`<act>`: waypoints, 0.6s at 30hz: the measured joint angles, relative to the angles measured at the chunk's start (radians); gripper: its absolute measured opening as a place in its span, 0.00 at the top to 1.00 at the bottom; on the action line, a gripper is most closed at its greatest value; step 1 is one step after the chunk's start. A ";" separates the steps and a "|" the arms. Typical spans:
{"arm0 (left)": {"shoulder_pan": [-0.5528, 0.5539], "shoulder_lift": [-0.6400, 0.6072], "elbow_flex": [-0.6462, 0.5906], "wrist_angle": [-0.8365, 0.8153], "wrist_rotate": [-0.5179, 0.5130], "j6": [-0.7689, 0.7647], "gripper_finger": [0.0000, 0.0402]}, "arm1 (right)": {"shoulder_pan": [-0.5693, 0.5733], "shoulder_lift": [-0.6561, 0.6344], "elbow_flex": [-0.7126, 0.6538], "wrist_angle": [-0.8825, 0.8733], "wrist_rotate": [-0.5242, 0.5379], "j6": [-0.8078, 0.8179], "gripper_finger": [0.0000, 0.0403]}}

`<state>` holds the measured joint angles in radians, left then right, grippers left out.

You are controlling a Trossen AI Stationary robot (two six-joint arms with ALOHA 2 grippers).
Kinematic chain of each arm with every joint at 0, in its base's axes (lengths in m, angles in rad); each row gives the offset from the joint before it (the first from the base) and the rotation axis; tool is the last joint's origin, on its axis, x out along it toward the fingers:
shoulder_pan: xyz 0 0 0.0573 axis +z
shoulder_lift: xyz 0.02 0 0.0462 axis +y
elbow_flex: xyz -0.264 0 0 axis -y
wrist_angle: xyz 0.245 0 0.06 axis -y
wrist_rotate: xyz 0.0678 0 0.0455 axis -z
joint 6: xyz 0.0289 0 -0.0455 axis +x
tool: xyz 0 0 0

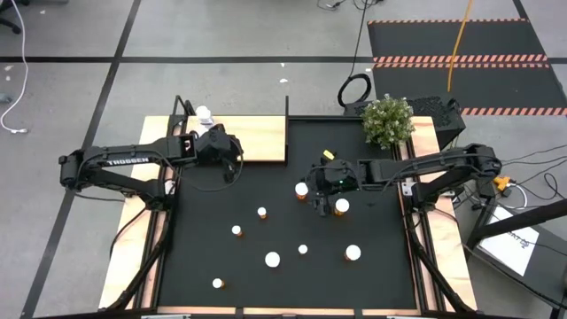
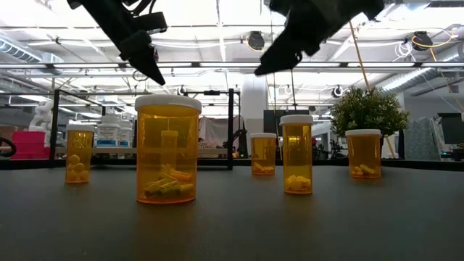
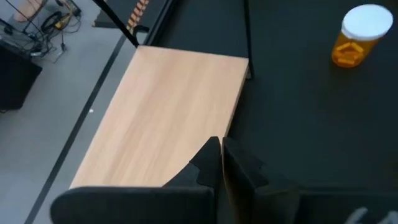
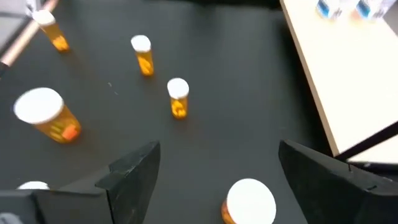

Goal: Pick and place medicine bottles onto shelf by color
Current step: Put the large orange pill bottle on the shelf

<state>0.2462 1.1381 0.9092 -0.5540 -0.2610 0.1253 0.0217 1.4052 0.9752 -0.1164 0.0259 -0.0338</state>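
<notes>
The left arm reaches from the table's left edge toward the shelf (image 1: 252,138), its left gripper (image 1: 232,151) above the board's near edge, fingers pressed together and holding nothing. On the shelf's far left corner stand white bottles (image 1: 205,114). The right arm stretches in from the right, and its right gripper (image 1: 320,200) hangs well to the right of the shelf above the black mat (image 1: 372,221), fingers spread wide and empty, with one orange bottle (image 4: 249,202) on the mat below, between them. The other orange medicine bottles (image 1: 272,260) stand scattered upright on the mat, on the side away from the shelf. A potted plant (image 1: 387,120) sits right of the shelf, at the mat's far corner. Grey floor with black lines surrounds the table; the low view shows a lit workshop behind.
</notes>
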 joint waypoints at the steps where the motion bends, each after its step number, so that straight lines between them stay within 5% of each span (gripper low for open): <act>1: 0.000 0.000 0.000 0.010 0.001 0.000 0.95 | -0.003 0.011 0.000 0.001 0.000 -0.003 0.21; 18: 0.000 0.000 0.000 0.034 0.047 0.022 0.95 | -0.058 0.131 0.000 -0.015 -0.002 -0.016 0.21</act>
<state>0.2462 1.1381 0.9089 -0.5197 -0.2138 0.1472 -0.0365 1.5360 0.9755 -0.1310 0.0236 -0.0496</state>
